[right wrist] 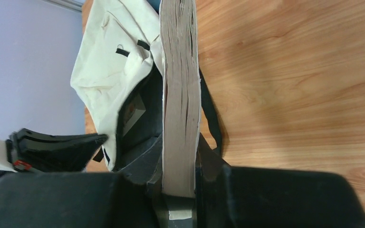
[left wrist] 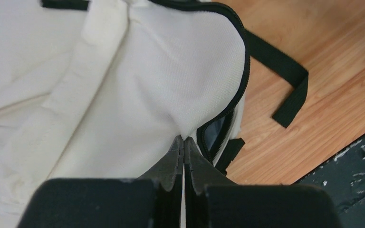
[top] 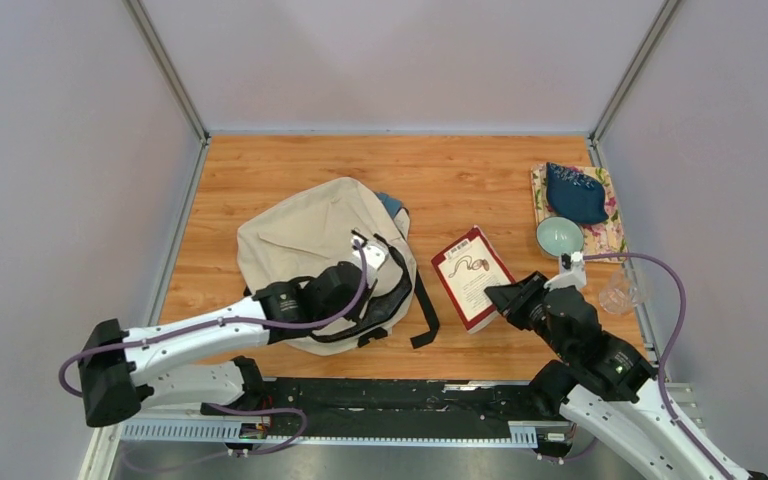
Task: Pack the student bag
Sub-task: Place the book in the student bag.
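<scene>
The student bag (top: 300,235), a big beige canvas backpack with black straps, lies on the wooden table left of centre. Its zipped mouth gapes toward the near right and shows dark lining (right wrist: 140,126). My left gripper (left wrist: 184,141) is shut on a pinch of the bag's beige fabric just beside the zipper edge (left wrist: 245,71); from above it sits at the bag's near rim (top: 358,296). My right gripper (right wrist: 180,161) is shut on a thick book (right wrist: 179,90), held by its page edge. The book's red and white cover (top: 470,272) faces up.
A loose black strap (top: 425,318) trails on the wood between bag and book. At the far right stand a teal bowl (top: 559,236), a dark blue pouch (top: 574,192) on a floral mat (top: 612,236), and a clear glass (top: 620,293). Grey walls enclose the table.
</scene>
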Robot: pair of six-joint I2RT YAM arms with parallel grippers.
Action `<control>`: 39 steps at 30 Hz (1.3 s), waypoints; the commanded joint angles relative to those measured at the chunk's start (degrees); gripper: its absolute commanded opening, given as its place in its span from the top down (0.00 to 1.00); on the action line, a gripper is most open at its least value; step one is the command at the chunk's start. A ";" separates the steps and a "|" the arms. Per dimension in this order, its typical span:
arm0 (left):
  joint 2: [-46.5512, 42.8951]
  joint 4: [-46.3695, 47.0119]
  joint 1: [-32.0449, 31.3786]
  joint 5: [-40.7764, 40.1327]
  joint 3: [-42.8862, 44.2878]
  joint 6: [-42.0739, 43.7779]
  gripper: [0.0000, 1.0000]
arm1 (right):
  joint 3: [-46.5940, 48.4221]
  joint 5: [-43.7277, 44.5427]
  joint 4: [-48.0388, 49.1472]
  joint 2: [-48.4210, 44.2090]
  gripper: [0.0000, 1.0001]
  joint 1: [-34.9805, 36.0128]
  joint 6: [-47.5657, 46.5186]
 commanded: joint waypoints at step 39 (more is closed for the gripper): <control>-19.85 10.65 3.50 -4.45 0.11 -5.06 1.00 | -3.85 -39.20 69.35 43.49 1.00 0.96 18.01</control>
